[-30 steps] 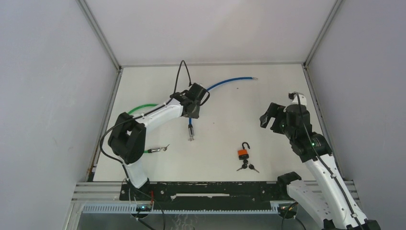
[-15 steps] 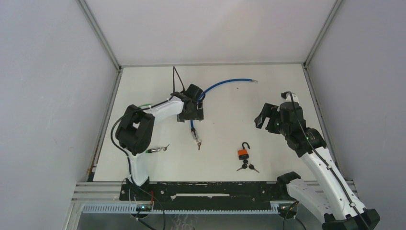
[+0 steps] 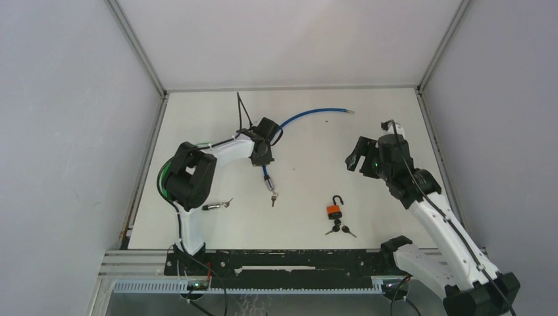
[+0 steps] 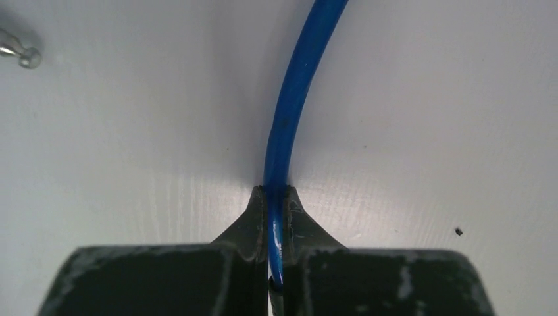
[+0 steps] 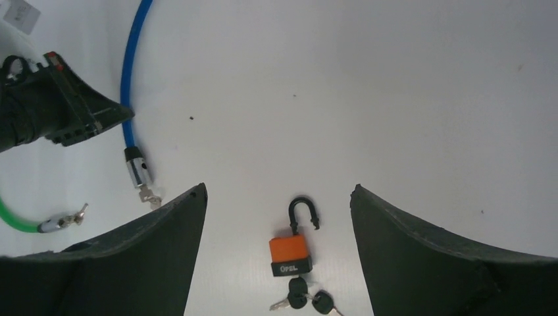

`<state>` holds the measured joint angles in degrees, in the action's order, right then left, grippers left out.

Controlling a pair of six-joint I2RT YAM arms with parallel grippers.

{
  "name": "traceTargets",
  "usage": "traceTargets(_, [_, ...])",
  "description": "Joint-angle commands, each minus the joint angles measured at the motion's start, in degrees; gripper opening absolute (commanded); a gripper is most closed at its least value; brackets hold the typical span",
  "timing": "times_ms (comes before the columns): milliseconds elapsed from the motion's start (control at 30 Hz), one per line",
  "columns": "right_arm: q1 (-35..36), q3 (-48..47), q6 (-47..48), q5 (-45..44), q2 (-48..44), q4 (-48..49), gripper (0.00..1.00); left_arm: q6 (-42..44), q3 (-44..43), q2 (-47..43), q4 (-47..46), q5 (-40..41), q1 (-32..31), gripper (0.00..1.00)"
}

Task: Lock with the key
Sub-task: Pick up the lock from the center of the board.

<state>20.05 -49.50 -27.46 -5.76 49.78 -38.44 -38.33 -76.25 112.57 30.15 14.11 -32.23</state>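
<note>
This is a robotics lab test cell. A white tabletop (image 3: 316, 164) is boxed in by plain pale grey panels (image 3: 66, 131) on silver aluminium frame struts (image 3: 135, 47). A slotted aluminium rail (image 3: 131, 262) and a grey comb-like cable duct (image 3: 296, 288) run along the near edge. A white-and-black left robot arm (image 3: 224, 150) and its matching right robot arm (image 3: 447, 230) are bolted to a black base plate (image 3: 296, 260).

A green cable (image 5: 14, 219) is lying at the left side of the white tabletop (image 3: 316, 151), with its metal end fitting (image 3: 212, 207) pointing toward the middle. Grey panels (image 3: 66, 131) are enclosing the table on three sides. A slotted duct (image 3: 263, 288) is running along the near edge.
</note>
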Motion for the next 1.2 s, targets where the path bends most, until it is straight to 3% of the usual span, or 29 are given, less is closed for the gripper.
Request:
traceTargets(0, [-2.8, -9.8, 9.1, 1.0, 11.4, 4.8, 0.88, 5.0, 1.5, -6.2, 0.2, 5.9, -0.6, 0.0])
traceTargets(100, [-5.8, -19.4, 18.1, -4.7, 21.3, -2.8, 0.91, 7.7, 2.8, -9.8, 2.9, 8.6, -1.2, 0.0])
traceTargets(267, [-9.5, -22.8, 10.6, 5.9, 26.3, 0.5, 0.91, 11.7, 7.2, -20.6, 1.2, 14.6, -4.8, 0.0])
traceTargets(333, [-8.6, -23.0, 13.4, 9.2, 27.9, 3.6, 0.91, 15.9, 9.8, -24.2, -2.6, 13.3, -5.4, 0.0])
traceTargets(533, [-8.8, -25.2, 37.2, 18.7, 32.7, 4.8, 0.8, 23.0, 12.8, -30.2, -5.9, 9.3, -5.4, 0.0])
traceTargets(667, [-8.4, -21.4, 43.6, 24.9, 32.3, 13.5, 0.8, 27.0, 12.7, -34.4, -5.8, 7.8, -5.3, 0.0])
traceTargets(833, [-3.7, -16.2, 49.9, 28.5, 31.1, 24.2, 0.8, 32.6, 16.8, -42.3, -10.6, -2.6, -4.4, 0.0])
traceTargets(900, [-1.1, -13.9, 47.6, 29.8, 29.6, 30.3, 0.8, 32.2, 18.1, -45.2, -11.8, -7.2, -2.9, 0.0])
traceTargets(967, [1.2, -10.7, 39.2, 33.1, 28.3, 39.9, 0.81, 31.4, 19.2, -47.3, -12.9, -12.7, -1.4, 0.0])
traceTargets(1067, [2.4, -5.6, 11.4, 27.8, 29.0, 57.3, 0.85, 31.1, 22.0, -49.8, -15.1, -18.2, -0.9, 0.0])
traceTargets(1167, [1.1, -10.1, -16.3, 32.0, 32.5, 53.2, 0.89, 30.3, 23.9, -50.9, -16.2, -18.0, -0.8, 0.0])
